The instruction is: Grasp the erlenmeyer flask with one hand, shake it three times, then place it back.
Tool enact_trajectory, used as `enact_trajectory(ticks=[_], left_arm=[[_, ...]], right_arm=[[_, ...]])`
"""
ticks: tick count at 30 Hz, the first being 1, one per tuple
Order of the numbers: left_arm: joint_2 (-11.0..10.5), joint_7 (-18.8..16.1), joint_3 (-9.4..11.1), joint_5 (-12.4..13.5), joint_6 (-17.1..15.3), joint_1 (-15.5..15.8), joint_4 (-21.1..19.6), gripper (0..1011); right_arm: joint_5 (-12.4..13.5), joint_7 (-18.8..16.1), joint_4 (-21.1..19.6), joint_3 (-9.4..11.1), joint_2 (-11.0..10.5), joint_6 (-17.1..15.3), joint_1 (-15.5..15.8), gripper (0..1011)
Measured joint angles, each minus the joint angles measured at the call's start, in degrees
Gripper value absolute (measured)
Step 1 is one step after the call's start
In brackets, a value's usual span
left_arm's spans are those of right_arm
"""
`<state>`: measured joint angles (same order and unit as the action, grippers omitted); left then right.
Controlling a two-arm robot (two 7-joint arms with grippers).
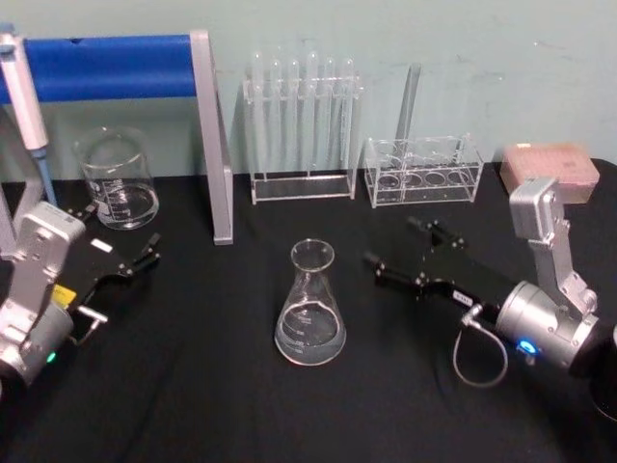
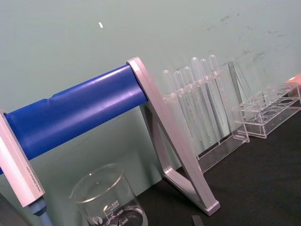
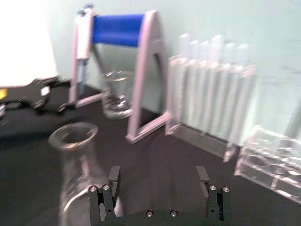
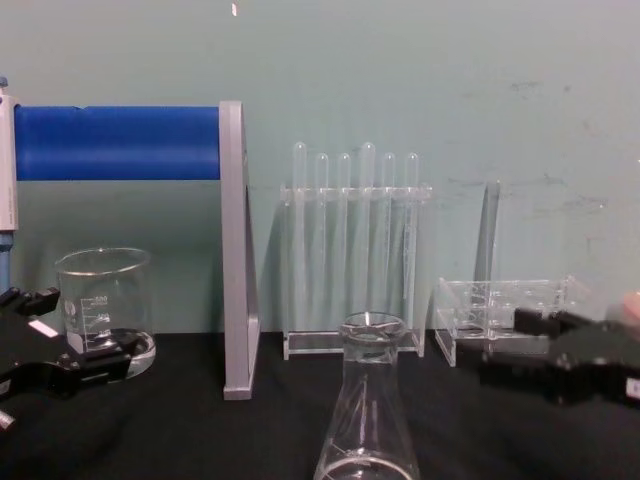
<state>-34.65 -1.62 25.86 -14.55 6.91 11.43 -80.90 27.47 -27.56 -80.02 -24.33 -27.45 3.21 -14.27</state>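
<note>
1. The erlenmeyer flask [image 1: 310,305] is being observed upright at table centre, ungrasped.
2. The right gripper [image 1: 405,254], fingers spread, is being held at its 3 o'clock.
3. The left gripper [image 1: 120,253], fingers spread, is being kept at 9 o'clock beside the beaker [image 1: 118,178].

Erlenmeyer flask [image 1: 310,307]: clear glass, conical, wide round base, narrow neck, flared rim. Standing upright on black table centre, holding clear liquid. Right hand [image 1: 410,253], black, fingers spread, raised off to its right, not touching.

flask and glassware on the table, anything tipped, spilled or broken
Nothing stands out. The erlenmeyer flask stands upright on the black table, the beaker and test tubes look upright and intact, and no spill shows.
</note>
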Motion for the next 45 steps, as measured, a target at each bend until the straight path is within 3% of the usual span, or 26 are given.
enact_trajectory(ticks=[6, 13, 19, 25, 29, 35, 45], left_arm=[[0.0, 0.0, 0.0, 0.0, 0.0, 0.0, 0.0, 1001], [0.0, 0.0, 0.0, 0.0, 0.0, 0.0, 0.0, 1001], [0.0, 0.0, 0.0, 0.0, 0.0, 0.0, 0.0, 1001], [0.0, 0.0, 0.0, 0.0, 0.0, 0.0, 0.0, 1001], [0.0, 0.0, 0.0, 0.0, 0.0, 0.0, 0.0, 1001], [0.0, 0.0, 0.0, 0.0, 0.0, 0.0, 0.0, 1001], [0.0, 0.0, 0.0, 0.0, 0.0, 0.0, 0.0, 1001]], right_arm=[[-1.38, 4.93, 0.36, 1.83, 3.33, 1.09, -0.14, 1000], [-4.85, 10.15, 1.86, 3.4, 7.98, 7.04, -1.07, 1000], [-7.87, 15.27, 3.17, 4.62, 11.13, 8.27, -1.93, 1000], [-10.11, 19.26, 4.19, 5.32, 12.73, 5.01, -2.55, 1000], [-11.03, 21.12, 5.0, 5.88, 13.54, 0.94, -2.9, 1000], [-11.81, 21.7, 6.29, 6.36, 14.04, -3.55, -3.23, 1000], [-13.24, 20.87, 7.73, 6.73, 14.1, -6.97, -3.38, 1000]])
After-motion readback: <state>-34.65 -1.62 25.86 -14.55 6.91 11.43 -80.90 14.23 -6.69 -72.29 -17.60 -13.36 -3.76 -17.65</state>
